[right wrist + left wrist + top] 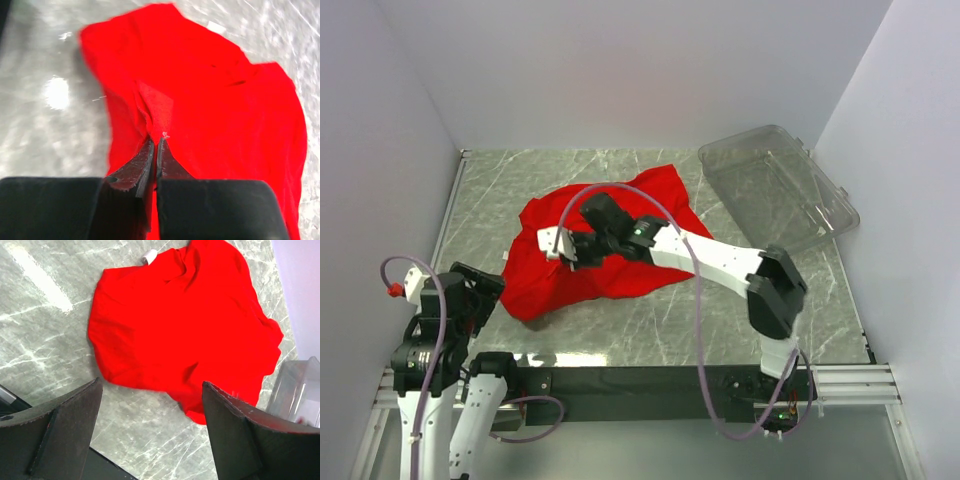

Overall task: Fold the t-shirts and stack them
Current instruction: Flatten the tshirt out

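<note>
At the near edge of the table (570, 335), on the left, the left gripper (478, 292) hangs well above the marbled surface with its jaws spread wide and nothing between them. In the left wrist view the left gripper (151, 385) frames the near hem of the t-shirt (185, 325) between its two dark fingers (65, 430) without touching the cloth. The red t-shirt (660, 200) lies crumpled and unfolded in the middle of the table, spread in a rough heap, its lower left corner reaching toward the left arm. A small white bit (148, 256) shows at one edge of the cloth; what it is I cannot tell. The right arm reaches in from the near right, across the shirt, and the right gripper (565, 248) sits high over the cloth's left part. In the right wrist view the right gripper (156, 144) has its jaws pressed together, pinching a narrow raised ridge of the t-shirt (215, 100), with the fabric pulled up into a fold at the tips. Farthest off, in the far right corner, stands a clear plastic bin (775, 185), tilted against the wall and apart from the shirt.
</note>
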Motion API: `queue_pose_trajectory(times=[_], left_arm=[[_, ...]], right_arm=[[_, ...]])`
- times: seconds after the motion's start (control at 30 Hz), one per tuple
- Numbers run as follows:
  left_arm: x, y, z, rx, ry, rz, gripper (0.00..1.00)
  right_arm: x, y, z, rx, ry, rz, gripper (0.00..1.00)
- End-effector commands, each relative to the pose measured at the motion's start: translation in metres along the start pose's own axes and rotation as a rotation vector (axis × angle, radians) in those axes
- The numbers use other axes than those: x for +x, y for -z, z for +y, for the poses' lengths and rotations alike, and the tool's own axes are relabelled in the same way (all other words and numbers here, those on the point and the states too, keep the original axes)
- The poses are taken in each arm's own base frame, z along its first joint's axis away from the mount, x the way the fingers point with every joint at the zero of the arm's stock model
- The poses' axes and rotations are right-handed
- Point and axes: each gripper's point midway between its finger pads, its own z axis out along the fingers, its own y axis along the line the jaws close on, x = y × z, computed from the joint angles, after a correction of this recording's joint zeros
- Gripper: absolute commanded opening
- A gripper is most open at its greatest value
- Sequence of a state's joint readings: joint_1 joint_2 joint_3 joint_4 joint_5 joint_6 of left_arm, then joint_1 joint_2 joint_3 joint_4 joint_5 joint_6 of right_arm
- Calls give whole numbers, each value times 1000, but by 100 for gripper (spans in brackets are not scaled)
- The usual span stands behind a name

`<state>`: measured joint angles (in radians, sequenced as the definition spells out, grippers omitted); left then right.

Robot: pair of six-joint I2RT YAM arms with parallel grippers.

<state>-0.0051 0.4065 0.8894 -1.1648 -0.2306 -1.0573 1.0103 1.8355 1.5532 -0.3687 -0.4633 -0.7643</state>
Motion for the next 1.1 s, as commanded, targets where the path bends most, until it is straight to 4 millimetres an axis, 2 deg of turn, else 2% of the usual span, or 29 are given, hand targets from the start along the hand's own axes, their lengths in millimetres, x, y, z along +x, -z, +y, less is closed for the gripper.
queue_pose_trajectory(times=[0.0,0.07,0.1,0.13,0.23,0.27,0.33,0.37,0.47,0.5,0.53,0.6,0.63,0.7,0.73,0.8,0.87,0.97,1.07], left_arm=[[0,-4,-5,30,33,-6,86],[4,-7,-8,42,36,12,86],[9,-12,-6,34,36,26,86],[11,-14,-6,36,34,37,86],[22,-24,-4,19,39,78,86],[26,-27,-3,10,44,99,86],[35,-35,2,-14,51,133,85],[42,-38,2,-23,62,165,85],[58,-49,4,-34,76,233,79],[72,-55,9,-55,74,294,77],[78,-58,7,-47,73,325,75],[98,-68,16,-93,55,413,72],[104,-71,16,-95,52,448,69],[114,-80,21,-134,25,504,68],[113,-84,23,-150,-5,503,68],[111,-92,29,-223,-47,512,68],[112,-94,39,-301,-86,543,66],[114,-95,49,-412,-128,571,64],[109,-87,41,-416,-125,549,64]], right_arm=[[24,-23,-16,10,-65,70,5],[21,-27,-33,49,-75,70,11],[23,-30,-35,47,-82,76,18],[28,-35,-36,46,-93,86,31],[30,-31,-52,96,-130,82,44],[38,-26,-61,133,-161,96,45],[38,-14,-74,170,-195,83,45],[47,-2,-87,195,-240,81,45],[50,23,-76,102,-257,38,46],[63,37,-72,67,-272,47,46],[61,48,-53,6,-267,15,46],[71,65,-36,-40,-234,2,46],[81,81,-27,-38,-256,-9,46],[90,96,-20,-30,-275,-15,46],[98,108,-18,-12,-296,-7,46],[102,120,-17,4,-324,-9,46],[114,131,-18,29,-379,-11,46],[122,147,-22,75,-409,-21,46],[129,161,-23,112,-423,-28,46]])
